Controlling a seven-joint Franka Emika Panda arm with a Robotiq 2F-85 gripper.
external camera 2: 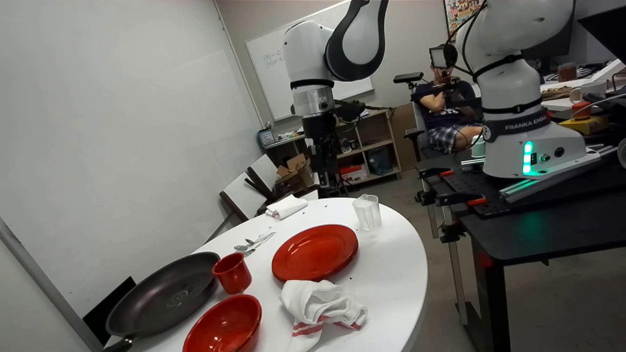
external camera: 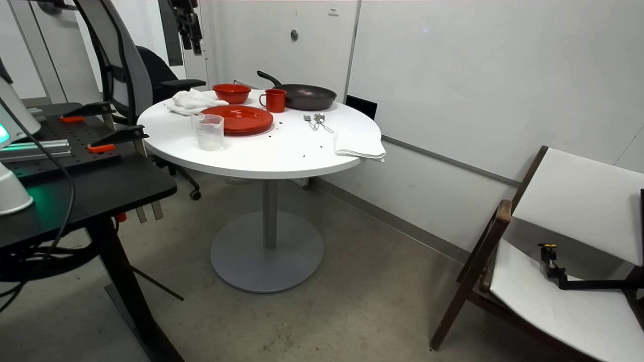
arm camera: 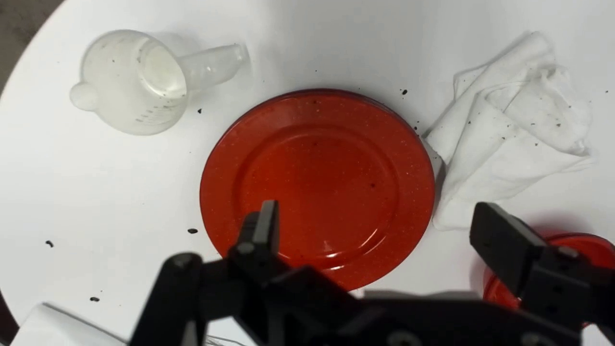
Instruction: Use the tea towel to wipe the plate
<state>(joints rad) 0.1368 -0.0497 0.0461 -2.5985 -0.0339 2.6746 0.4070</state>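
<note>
A red plate (external camera: pixel 244 120) lies on the white round table and also shows in an exterior view (external camera 2: pixel 315 252) and in the wrist view (arm camera: pixel 317 168); a few dark specks are on it. A crumpled white tea towel with red stripes (external camera 2: pixel 325 305) lies against the plate's edge; it also shows in an exterior view (external camera: pixel 190 102) and in the wrist view (arm camera: pixel 514 139). A folded white towel (external camera: pixel 358 147) lies at the table's edge and also shows in an exterior view (external camera 2: pixel 287 207). My gripper (arm camera: pixel 376 209) is open and empty, held above the table.
A clear measuring cup (external camera: pixel 210 133) stands beside the plate. A red bowl (external camera 2: pixel 225 327), a red mug (external camera 2: pixel 232 274) and a dark frying pan (external camera 2: pixel 164 293) stand close together. Cutlery (external camera 2: pixel 254 243) lies beyond the mug. Dark crumbs (arm camera: pixel 192 231) are scattered on the table.
</note>
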